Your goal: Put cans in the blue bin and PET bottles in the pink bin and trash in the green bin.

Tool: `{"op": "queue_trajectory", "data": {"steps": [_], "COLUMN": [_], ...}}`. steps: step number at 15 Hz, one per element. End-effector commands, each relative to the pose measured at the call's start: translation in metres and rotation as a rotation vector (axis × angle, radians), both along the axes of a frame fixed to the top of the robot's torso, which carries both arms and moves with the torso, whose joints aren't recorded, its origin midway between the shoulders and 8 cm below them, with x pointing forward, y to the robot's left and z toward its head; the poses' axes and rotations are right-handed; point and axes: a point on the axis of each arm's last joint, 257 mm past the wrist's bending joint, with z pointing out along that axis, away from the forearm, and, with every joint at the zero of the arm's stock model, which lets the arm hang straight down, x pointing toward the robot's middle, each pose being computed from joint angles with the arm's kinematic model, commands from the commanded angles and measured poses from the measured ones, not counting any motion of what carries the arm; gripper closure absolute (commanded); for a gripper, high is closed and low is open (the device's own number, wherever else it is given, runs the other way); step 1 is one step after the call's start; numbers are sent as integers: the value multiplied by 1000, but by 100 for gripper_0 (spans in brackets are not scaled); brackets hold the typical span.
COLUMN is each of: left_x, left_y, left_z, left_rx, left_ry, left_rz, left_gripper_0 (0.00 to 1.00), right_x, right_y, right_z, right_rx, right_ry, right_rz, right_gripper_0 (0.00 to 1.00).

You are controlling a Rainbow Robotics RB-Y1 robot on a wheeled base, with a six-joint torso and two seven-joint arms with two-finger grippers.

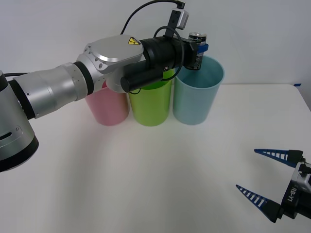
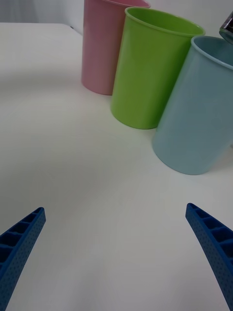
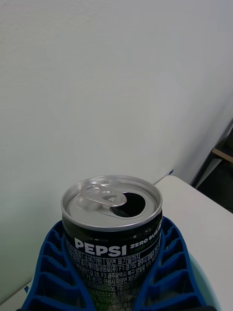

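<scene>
- Front view gives you the left arm stretched across the row of bins, its left gripper [image 1: 200, 48] pinching the can [image 1: 197, 50] upright above the rim of the blue bin [image 1: 197, 99].
- Your left wrist view confirms the hold: the blue ribbed fingers [image 3: 51, 272] curve around both sides of the can [image 3: 112, 228], pressed against its black label. The tab opening on its silver top is already punched open.
- You see the can raised over the bin's mouth, its lower part level with the rim, not yet released.
- Your three bins stand in a line at the far side of the white table [image 1: 146, 179]: pink bin [image 1: 108, 107] on the left, green bin [image 1: 151, 103] in the middle touching it, blue bin on the right just beside the green.
- Your right gripper [image 1: 262, 177] hovers above the near right corner of the table, fingers spread wide and holding nothing, well apart from the bins.
- Right wrist view shows you the same row, with the pink bin [image 2: 99, 48], green bin [image 2: 148, 68] and blue bin [image 2: 196, 112] beyond the open fingers [image 2: 19, 243].
</scene>
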Motion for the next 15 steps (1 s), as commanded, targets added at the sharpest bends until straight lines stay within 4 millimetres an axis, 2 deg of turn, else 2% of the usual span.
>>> {"op": "queue_trajectory", "data": {"steps": [1,2,4,5,6,15], "left_x": [0,3,5,6,6,5], "left_y": [1,3,5,5,5,3], "left_z": [0,1,2,2,2,10], "left_rx": [-5,-12,-14,-17,-18,-7], "left_ry": [6,9,6,8,9,-35], "left_rz": [2,16,25,28,29,40], "left_gripper_0": [100,79,53,6,0,0], "right_x": [0,0,0,0,0,0], "right_y": [0,0,0,0,0,0], "right_z": [0,0,0,0,0,0], "right_rx": [0,0,0,0,0,0], "right_ry": [0,0,0,0,0,0], "right_rz": [0,0,0,0,0,0], "right_gripper_0": [0,0,0,0,0,0]}}
